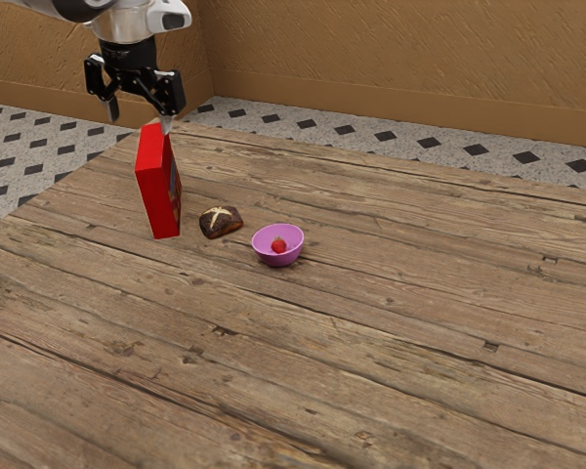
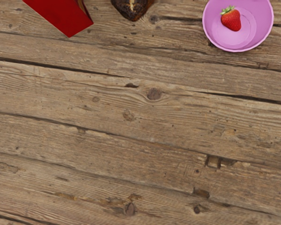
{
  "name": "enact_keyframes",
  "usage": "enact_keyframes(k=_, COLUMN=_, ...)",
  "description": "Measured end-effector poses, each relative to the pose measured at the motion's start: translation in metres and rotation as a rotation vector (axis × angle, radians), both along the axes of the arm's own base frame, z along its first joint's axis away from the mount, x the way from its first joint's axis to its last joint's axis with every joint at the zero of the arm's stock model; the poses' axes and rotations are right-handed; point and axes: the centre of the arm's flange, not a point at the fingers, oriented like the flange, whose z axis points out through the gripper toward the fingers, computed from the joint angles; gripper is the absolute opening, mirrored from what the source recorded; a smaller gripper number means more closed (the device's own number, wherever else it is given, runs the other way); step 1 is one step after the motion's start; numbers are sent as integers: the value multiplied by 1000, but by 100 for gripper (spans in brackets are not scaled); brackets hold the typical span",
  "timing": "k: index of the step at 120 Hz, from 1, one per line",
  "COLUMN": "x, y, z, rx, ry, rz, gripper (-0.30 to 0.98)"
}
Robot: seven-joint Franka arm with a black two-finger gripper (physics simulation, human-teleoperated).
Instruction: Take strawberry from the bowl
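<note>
My gripper [image 1: 140,122] hangs above the table at the exterior view's upper left, its two fingers wide apart and nothing between them. A small pink-purple bowl [image 1: 291,257] stands on the wood, well below my gripper and off toward the exterior view's right. Inside it lies a red strawberry [image 1: 278,245]. The wrist view has the same bowl [image 2: 255,40] near a corner, and the strawberry [image 2: 231,20] with its green leaves rests on the bowl's bottom.
A tall red box [image 1: 157,186] stands upright, close beneath my gripper in the exterior view. Between box and bowl lies a dark brown bread roll [image 1: 220,223] with a pale cross on top. The wooden table [image 1: 391,322] carries them all.
</note>
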Motion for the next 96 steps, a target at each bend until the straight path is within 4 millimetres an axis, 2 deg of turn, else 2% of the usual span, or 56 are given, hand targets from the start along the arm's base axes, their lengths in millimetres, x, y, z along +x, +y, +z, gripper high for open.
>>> enact_keyframes(k=32, x=0, y=-3, z=0, rx=-2, ry=-3, rz=5, gripper=69)
enact_keyframes(k=36, x=4, y=-4, z=-5, rx=-8, ry=2, rz=3, gripper=69)
enact_keyframes(k=40, x=16, y=-12, z=-23, rx=-18, ry=16, rz=-15, gripper=69)
enact_keyframes(k=50, x=50, y=-41, z=-81, rx=-43, ry=63, rz=-71, gripper=69)
enact_keyframes(k=66, x=86, y=-46, z=-150, rx=-69, ry=83, rz=-88, gripper=69)
enact_keyframes(k=79, x=113, y=-46, z=-192, rx=-90, ry=60, rz=-82, gripper=69)
enact_keyframes(k=96, x=133, y=-49, z=-229, rx=-118, ry=18, rz=-48, gripper=67)
